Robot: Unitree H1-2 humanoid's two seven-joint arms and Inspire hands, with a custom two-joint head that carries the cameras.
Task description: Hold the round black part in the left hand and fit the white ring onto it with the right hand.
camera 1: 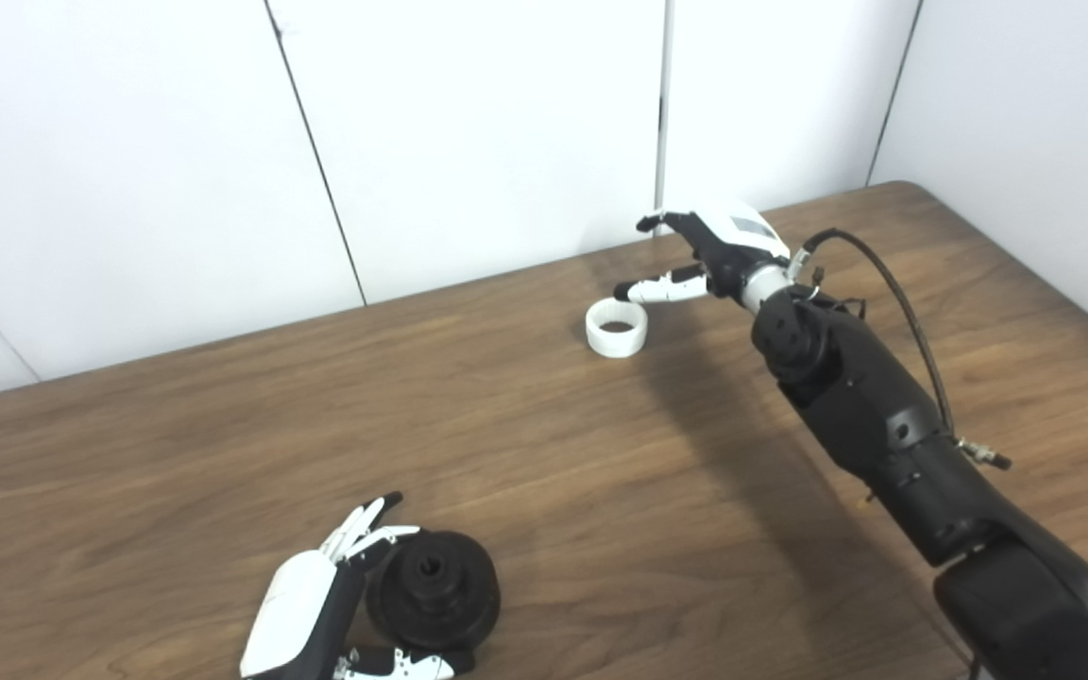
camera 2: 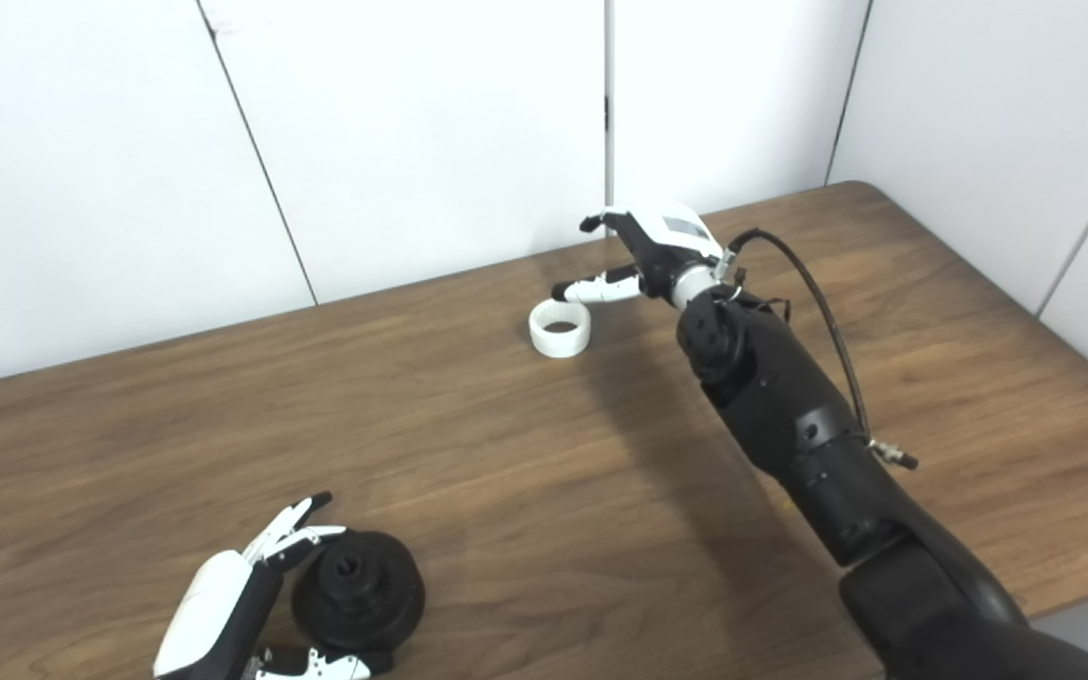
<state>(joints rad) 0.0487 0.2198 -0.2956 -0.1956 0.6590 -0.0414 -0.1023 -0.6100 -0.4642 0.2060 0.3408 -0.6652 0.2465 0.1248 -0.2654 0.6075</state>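
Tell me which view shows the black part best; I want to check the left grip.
The left eye view: the black part sits further from the frame's corner, with its stepped top and centre hole clear beside the left robot hand. The right eye view shows the same part, pushed closer to the bottom-left corner.

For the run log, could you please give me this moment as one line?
left hand: closed around round black part | right hand: open beside white ring | ring: on table, not fitted

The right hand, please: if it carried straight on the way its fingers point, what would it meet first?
Probably the white ring, just beyond the right hand; its fingers are open and stop just short, though depth is unclear.
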